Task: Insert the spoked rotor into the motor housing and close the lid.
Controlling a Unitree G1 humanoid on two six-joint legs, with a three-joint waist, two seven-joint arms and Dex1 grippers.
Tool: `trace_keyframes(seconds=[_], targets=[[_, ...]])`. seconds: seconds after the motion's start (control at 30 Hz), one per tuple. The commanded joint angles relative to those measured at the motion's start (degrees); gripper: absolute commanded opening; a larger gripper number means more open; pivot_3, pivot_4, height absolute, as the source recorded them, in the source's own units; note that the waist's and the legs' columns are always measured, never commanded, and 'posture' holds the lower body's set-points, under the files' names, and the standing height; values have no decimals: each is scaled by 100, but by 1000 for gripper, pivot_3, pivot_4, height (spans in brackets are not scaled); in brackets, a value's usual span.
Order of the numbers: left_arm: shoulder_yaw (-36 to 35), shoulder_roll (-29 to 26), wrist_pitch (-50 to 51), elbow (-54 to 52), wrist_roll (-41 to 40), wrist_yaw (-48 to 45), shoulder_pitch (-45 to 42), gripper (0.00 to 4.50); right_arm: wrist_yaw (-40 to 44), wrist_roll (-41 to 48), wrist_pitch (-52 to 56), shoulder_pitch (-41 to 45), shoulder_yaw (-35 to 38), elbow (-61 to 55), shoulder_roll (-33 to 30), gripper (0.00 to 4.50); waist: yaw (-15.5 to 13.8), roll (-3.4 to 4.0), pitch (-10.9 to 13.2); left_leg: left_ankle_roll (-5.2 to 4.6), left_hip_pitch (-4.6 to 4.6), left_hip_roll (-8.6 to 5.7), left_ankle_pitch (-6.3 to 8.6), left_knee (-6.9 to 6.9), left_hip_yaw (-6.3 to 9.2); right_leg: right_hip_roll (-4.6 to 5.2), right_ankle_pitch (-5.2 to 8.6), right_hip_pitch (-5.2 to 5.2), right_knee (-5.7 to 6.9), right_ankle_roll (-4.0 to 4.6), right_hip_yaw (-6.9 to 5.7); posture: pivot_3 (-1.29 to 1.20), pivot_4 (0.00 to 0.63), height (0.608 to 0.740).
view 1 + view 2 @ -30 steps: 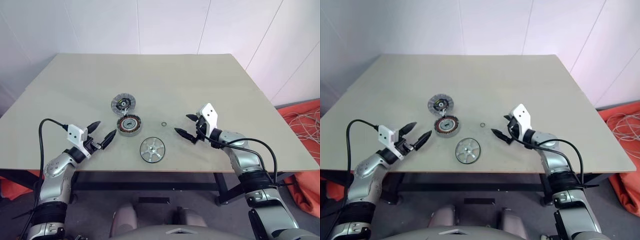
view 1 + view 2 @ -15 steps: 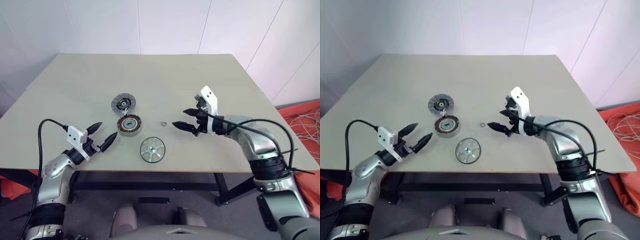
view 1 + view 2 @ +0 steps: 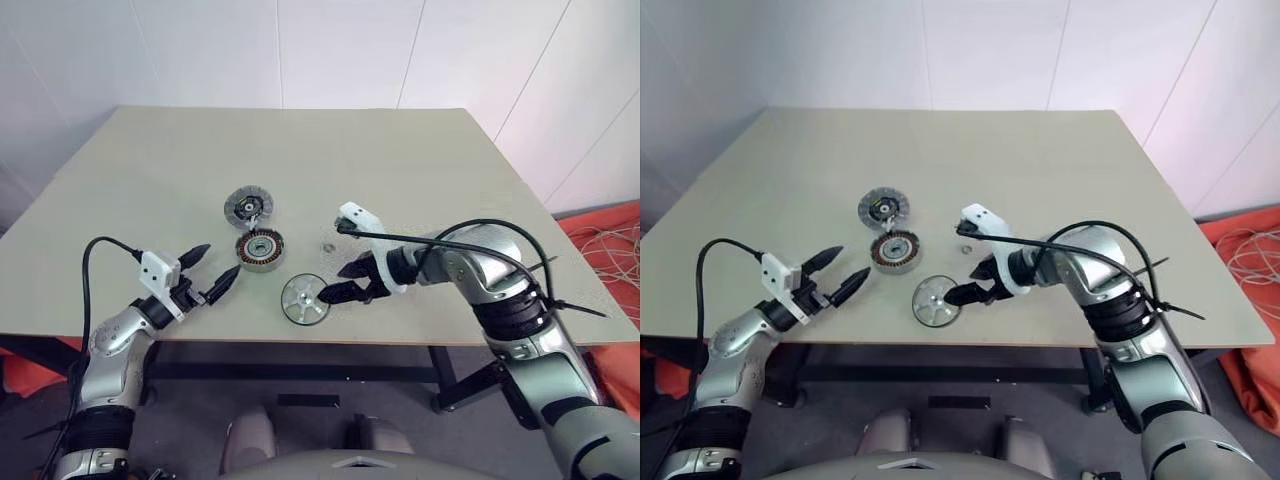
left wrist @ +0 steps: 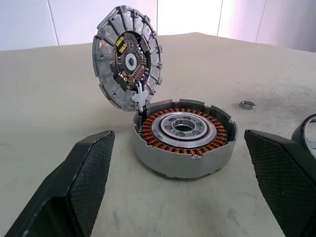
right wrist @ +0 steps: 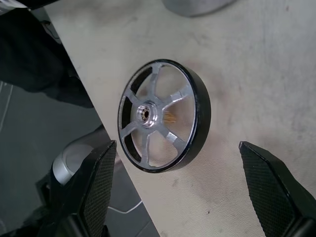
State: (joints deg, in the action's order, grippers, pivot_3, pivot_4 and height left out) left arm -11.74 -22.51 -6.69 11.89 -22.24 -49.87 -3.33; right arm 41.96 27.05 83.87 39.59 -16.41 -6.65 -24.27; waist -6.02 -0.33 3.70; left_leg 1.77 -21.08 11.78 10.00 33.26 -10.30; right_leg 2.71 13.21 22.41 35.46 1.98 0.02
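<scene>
While the spoked rotor (image 3: 305, 299) lies flat near the table's (image 3: 470, 180) front edge, it is flanked by the right gripper (image 3: 341, 281), spread wide, nothing grasped; the left gripper (image 3: 212, 270) is likewise released.

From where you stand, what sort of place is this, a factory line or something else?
Probably a lab or test room, not a line: one plain beige table against bare white walls, loose white cables on an orange sheet on the floor, and only disassembled motor parts such as the motor housing laid out.
</scene>
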Motion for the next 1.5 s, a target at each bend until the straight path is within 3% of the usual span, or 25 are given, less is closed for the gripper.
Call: trace_keyframes(seconds=[0.03, 0.33, 0.43, 0.73, 0.8, 0.93, 1.1, 1.3, 1.5], targets=[[-33, -11, -182, -138, -35, 19, -85, 4474, -189, 71, 68, 167, 290, 334, 246, 4500, 4, 0, 0, 3, 0, 0, -2, -1, 1, 0, 0, 0, 1, -1, 0, 0, 0, 740], [-40, -6, -240, -102, -41, 32, -56, 4474, -305, 168, 58, 184, 687, 1153, 622, 4500, 2, 0, 0, 17, -1, 0, -10, -7, 3, 0, -2, 6, 9, 4, -1, 0, 0, 740], [-44, -9, -247, -100, -43, 32, -53, 4500, -235, 346, 210, 156, 1026, 1341, 738, 3907, 1, 0, 0, 19, 0, 1, -11, -7, 3, -1, -2, 6, 10, 4, -2, 0, 0, 740], [-46, -34, -269, -36, -21, 29, -106, 4500, -265, 661, 549, 67, 1406, 1310, 858, 680, -9, 0, 0, 22, 0, 1, -13, -7, 4, -1, -6, 6, 13, 11, -4, 0, 0, 740], [-42, -40, -274, -21, -17, 29, -123, 4500, -312, 664, 560, 38, 1397, 1302, 886, 269, -11, 0, 0, 24, 0, 2, -15, -7, 5, -1, -6, 7, 15, 10, -5, 0, 0, 740], [-35, -44, -268, -24, -12, 38, -143, 4500, -419, 681, 633, 29, 1596, 1338, 1038, 273, -12, 0, 0, 25, 0, 1, -15, -7, 5, 0, -5, 6, 15, 9, -5, 0, 0, 740], [-47, -57, -260, -63, -5, 73, -128, 4500, -706, 608, 736, 278, 2692, 1885, 1117, 273, -31, 0, 0, 28, -1, 0, -17, -7, 5, 1, -4, 10, 20, 6, -4, 0, 0, 740], [-37, -60, -266, -73, 22, 120, -137, 4500, -823, 635, 434, 579, 3826, 2763, 576, 273, -136, 0, 0, 33, -1, -6, -20, -5, 4, 8, -5, 10, 25, 7, -6, 0, 0, 740], [2, -43, -264, 3, 54, 134, -239, 4500, -793, 590, -63, 561, 3967, 3198, 77, 273, -138, 1, 0, 34, -1, -6, -20, -6, 4, 10, -8, 9, 25, 12, -9, 0, 0, 740]])
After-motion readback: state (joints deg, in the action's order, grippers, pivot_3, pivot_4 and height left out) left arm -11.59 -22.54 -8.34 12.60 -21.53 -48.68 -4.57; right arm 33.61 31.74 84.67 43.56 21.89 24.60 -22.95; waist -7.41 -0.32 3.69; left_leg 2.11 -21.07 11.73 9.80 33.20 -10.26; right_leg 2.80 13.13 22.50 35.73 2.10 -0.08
